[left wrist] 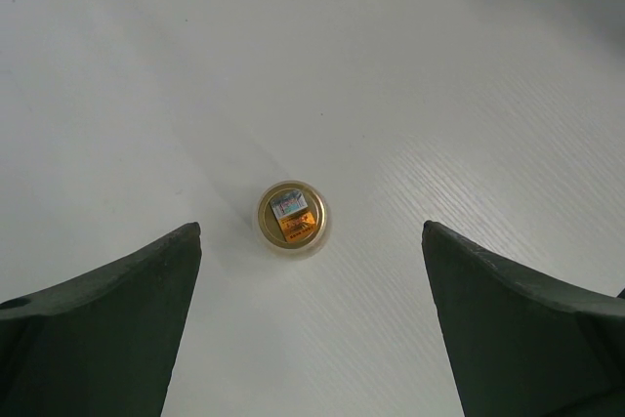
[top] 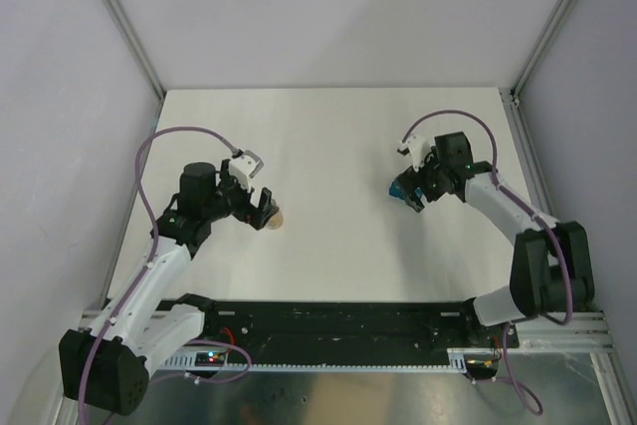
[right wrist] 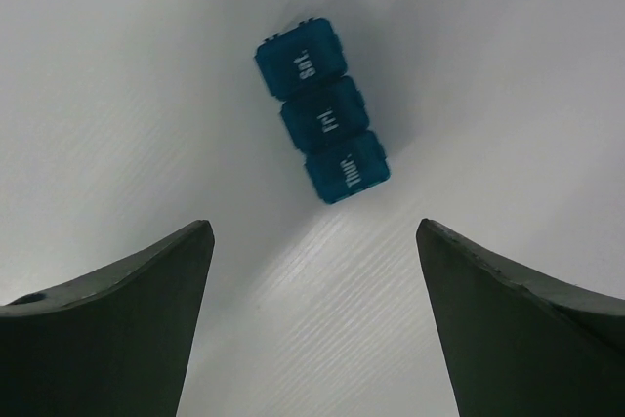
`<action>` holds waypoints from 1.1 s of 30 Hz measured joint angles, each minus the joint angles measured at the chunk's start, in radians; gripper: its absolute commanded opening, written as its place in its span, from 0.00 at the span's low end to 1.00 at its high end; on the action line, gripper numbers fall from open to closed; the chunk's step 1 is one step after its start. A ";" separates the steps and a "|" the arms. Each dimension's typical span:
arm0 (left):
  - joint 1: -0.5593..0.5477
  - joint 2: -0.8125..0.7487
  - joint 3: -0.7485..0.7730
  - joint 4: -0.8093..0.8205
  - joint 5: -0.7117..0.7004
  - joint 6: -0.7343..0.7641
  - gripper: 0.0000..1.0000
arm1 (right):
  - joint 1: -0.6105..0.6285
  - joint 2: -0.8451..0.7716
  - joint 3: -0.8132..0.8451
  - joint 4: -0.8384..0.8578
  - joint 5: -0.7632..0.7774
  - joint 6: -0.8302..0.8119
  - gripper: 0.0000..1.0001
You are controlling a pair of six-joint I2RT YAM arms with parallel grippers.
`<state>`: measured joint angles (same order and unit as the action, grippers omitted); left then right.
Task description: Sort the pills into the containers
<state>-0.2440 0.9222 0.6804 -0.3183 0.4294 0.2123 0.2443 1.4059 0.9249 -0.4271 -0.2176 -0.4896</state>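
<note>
The containers [right wrist: 322, 124], a teal strip of three joined lidded compartments marked Sat, Fri and Thur, lie flat on the white table with all lids shut. My right gripper [right wrist: 313, 225] hovers just short of the Thur end, open, with nothing between its fingers. From above, the containers [top: 398, 189] peek out beside the right gripper [top: 412, 192]. A small round orange-tan bottle [left wrist: 292, 217] stands upright under my left gripper [left wrist: 312, 228], which is open and holds nothing. In the top view the bottle [top: 279, 218] sits right of the left gripper [top: 261, 208]. No pills show.
The white table [top: 328, 136] is walled by grey panels at the back and on both sides, with metal posts at the far corners. A black rail [top: 338, 320] runs along the near edge between the arm bases.
</note>
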 measured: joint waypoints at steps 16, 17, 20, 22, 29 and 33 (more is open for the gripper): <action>-0.004 -0.057 0.000 -0.038 -0.016 0.035 0.98 | -0.090 0.346 0.230 -0.131 -0.123 -0.283 0.81; -0.005 -0.056 0.000 -0.039 -0.017 0.037 0.98 | -0.090 0.357 0.230 -0.137 -0.125 -0.294 0.80; -0.006 -0.047 0.002 -0.040 -0.024 0.043 0.98 | -0.089 0.381 0.230 -0.147 -0.128 -0.316 0.78; -0.007 -0.037 0.004 -0.042 -0.027 0.043 0.98 | -0.089 0.393 0.230 -0.146 -0.129 -0.327 0.75; -0.011 -0.011 0.013 -0.045 -0.035 0.044 0.99 | -0.085 0.420 0.232 -0.135 -0.126 -0.351 0.67; -0.013 -0.011 0.018 -0.044 -0.038 0.051 0.98 | -0.081 0.426 0.235 -0.128 -0.116 -0.357 0.62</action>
<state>-0.2565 0.9115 0.6979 -0.3626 0.3916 0.2634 0.1631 1.8320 1.1595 -0.5549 -0.3340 -0.8467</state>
